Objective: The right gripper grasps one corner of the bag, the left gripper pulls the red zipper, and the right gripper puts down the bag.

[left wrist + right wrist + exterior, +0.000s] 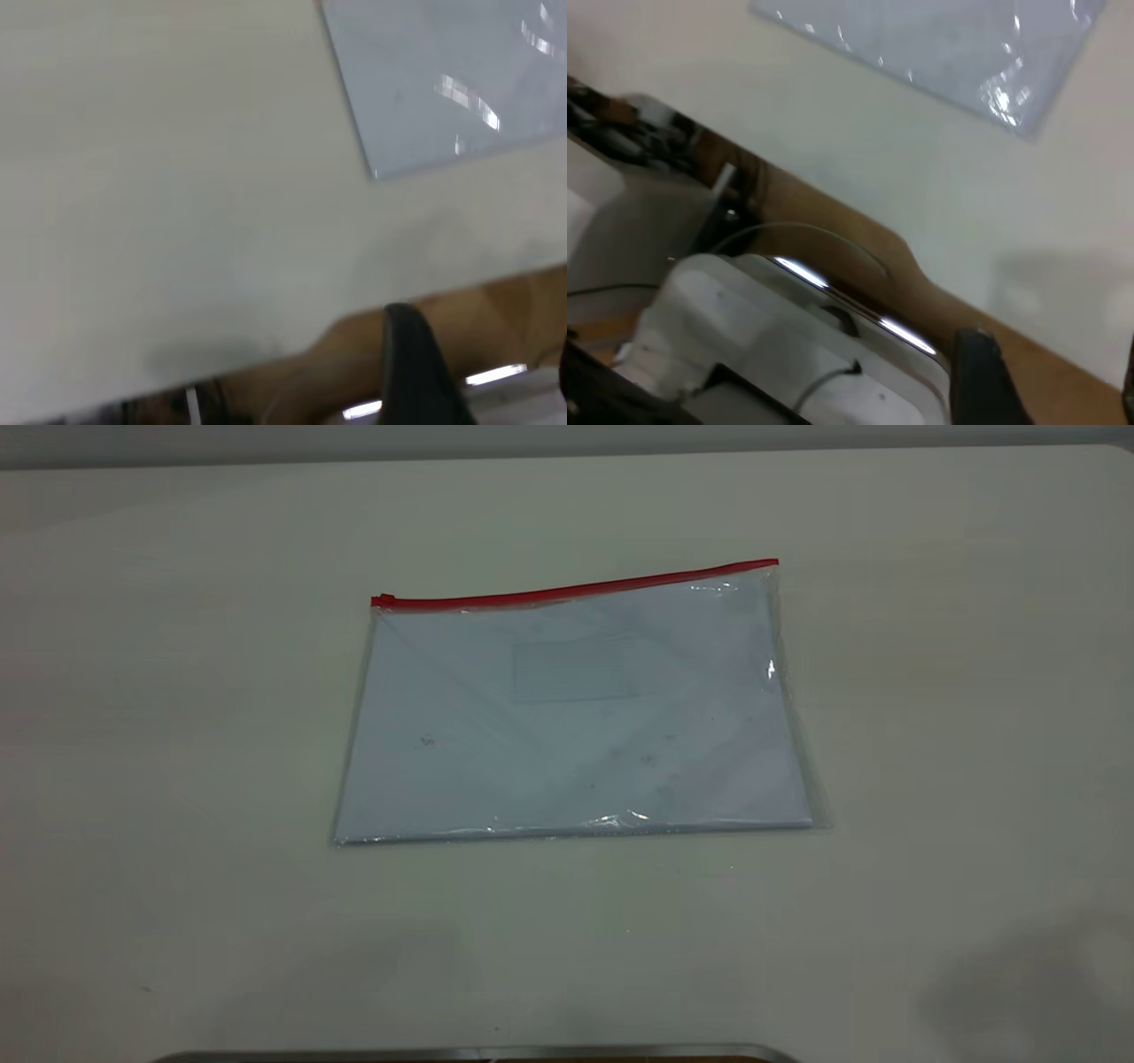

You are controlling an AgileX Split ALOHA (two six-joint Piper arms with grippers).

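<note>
Bag (pixel 576 717): clear flat pouch with pale blue-white sheets inside, lying flat mid-table, slightly skewed, glare along its near edge.
Zipper (pixel 576 589): thin red strip along the far long edge, slider tab (pixel 383 600) at its left end.
Corner (pixel 769 571): far right, flat on the table.

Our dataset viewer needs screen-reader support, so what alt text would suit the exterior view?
A flat transparent bag holding pale sheets lies in the middle of a light table, its red zipper along the far edge with the slider tab at the left end. No arm or end effector appears in this view.
</note>
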